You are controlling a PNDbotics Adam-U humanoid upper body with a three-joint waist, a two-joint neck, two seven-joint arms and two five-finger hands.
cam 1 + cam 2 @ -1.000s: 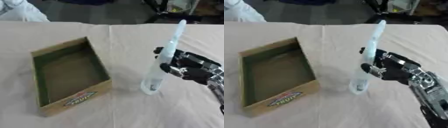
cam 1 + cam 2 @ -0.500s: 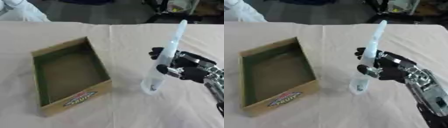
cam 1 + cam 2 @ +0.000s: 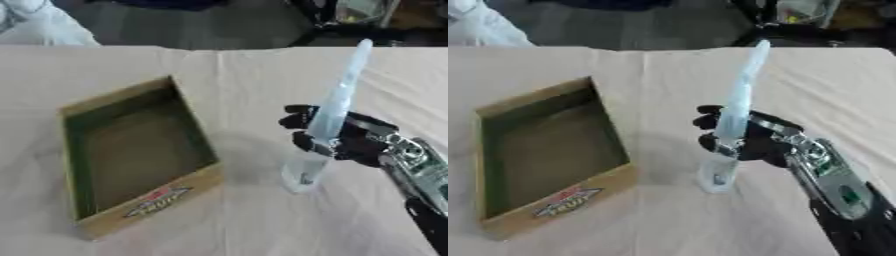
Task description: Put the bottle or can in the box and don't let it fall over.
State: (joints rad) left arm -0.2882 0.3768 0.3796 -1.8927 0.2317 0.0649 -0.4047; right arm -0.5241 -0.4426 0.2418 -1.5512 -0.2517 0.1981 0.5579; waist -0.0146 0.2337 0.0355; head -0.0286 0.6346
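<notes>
We are reaching for a tall, slim, pale translucent bottle (image 3: 331, 116) with our right hand (image 3: 350, 140), which is coming in from the lower right of both views. The dark fingers (image 3: 709, 121) are open beside the bottle's middle part, so the hand is spread rather than closing on it. The bottle is leaning, with its narrow top pointing up and away toward the far right and its wider clear base low, close to the worktop (image 3: 262, 70). That base is touching the cloth. A faint shadow is lying on the cloth just left of the base.

The bottle is standing outside the box (image 3: 131, 155), to the right of it and apart from it, with a strip of bare cloth between the two. The box is an open cardboard tray with brown outer walls, a green inner lining and a brownish floor. It is sitting askew on the left half of the worktop, with a red and white label showing on its near short wall. Nothing is lying inside it.

The worktop is wearing a light beige cloth with a fold line running from the far edge toward us, right of the box. Our silver and black forearm (image 3: 833, 180) is stretching back toward the lower right corner.
</notes>
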